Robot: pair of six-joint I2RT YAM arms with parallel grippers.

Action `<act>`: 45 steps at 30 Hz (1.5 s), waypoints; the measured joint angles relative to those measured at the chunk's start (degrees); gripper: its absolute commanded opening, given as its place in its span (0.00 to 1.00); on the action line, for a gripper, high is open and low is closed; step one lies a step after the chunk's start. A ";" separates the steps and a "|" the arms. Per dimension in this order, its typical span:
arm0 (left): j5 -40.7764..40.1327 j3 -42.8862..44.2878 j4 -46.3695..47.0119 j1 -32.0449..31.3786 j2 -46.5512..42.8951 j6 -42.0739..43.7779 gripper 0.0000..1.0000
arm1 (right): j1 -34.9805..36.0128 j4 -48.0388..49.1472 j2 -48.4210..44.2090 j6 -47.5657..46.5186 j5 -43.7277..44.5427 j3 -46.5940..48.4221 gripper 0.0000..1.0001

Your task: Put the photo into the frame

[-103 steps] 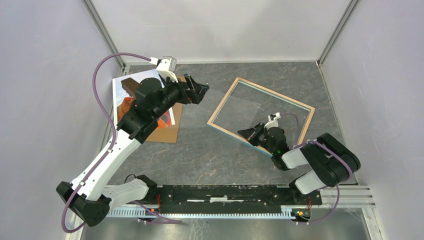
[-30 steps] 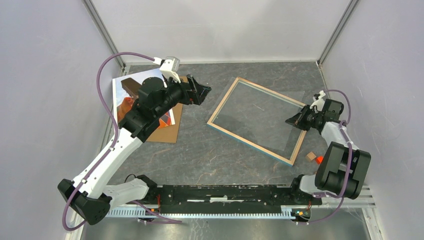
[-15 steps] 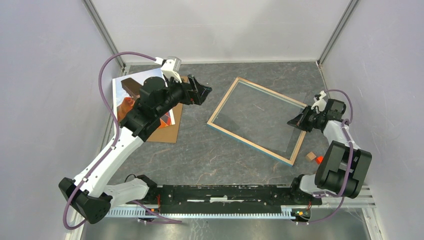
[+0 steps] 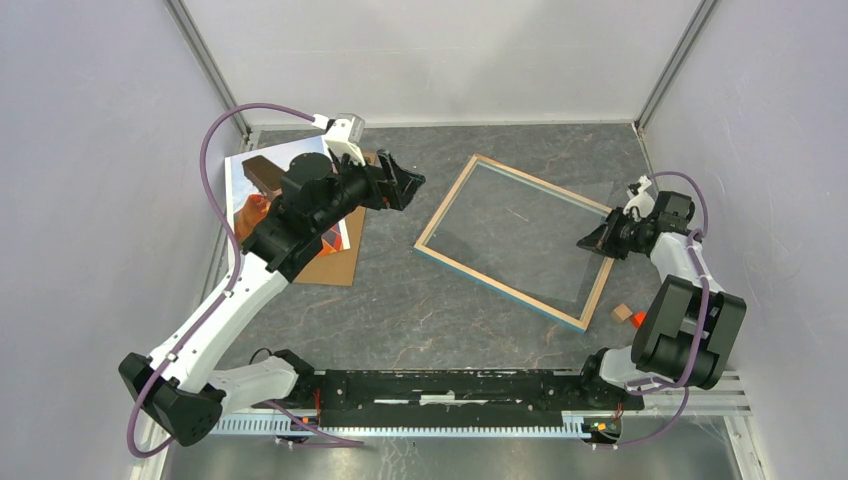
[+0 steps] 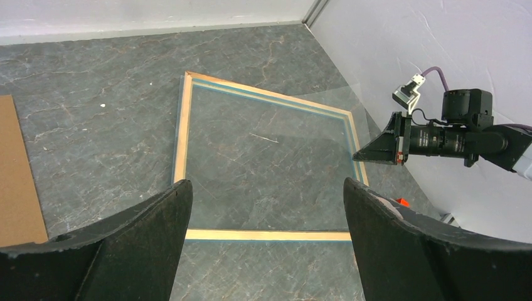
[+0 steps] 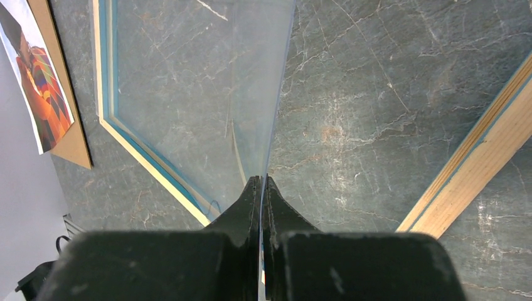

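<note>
The frame (image 4: 447, 203) is lying flat and skewed on the bench (image 4: 400, 300), between the middle and the right edge, wood rim facing up. The right end effector (image 4: 583, 242) is reaching in from the right edge with its fingers pinched hard together on the thin edge of the clear pane (image 4: 520, 235). The wrist view shows the sheet running straight into the closed tips. The pane seems to be sitting slightly off-square to the rim, though I cannot tell whether its far edge is resting inside the rim or riding over it.

The left end effector (image 4: 412, 180) is hanging spread wide and empty above the bench, left of the frame. The photo (image 4: 245, 205) is lying near the far left corner of the bench on the brown backing board (image 4: 330, 265), partly hidden under the left arm.

To my eye the pane is being handled to open the frame for the print. Doing that well means keeping the pinch shallow on the edge, moving slowly and level so the sheet is not flexing or dragging the frame, and parking it away from the opening. The open hand should then be taking the photo by a free edge, without catching the board.
</note>
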 measured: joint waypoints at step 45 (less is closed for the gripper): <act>-0.66 -0.04 -0.02 -1.90 1.92 0.00 0.96 | -1.84 -6.08 -0.44 -7.54 -0.63 3.06 0.00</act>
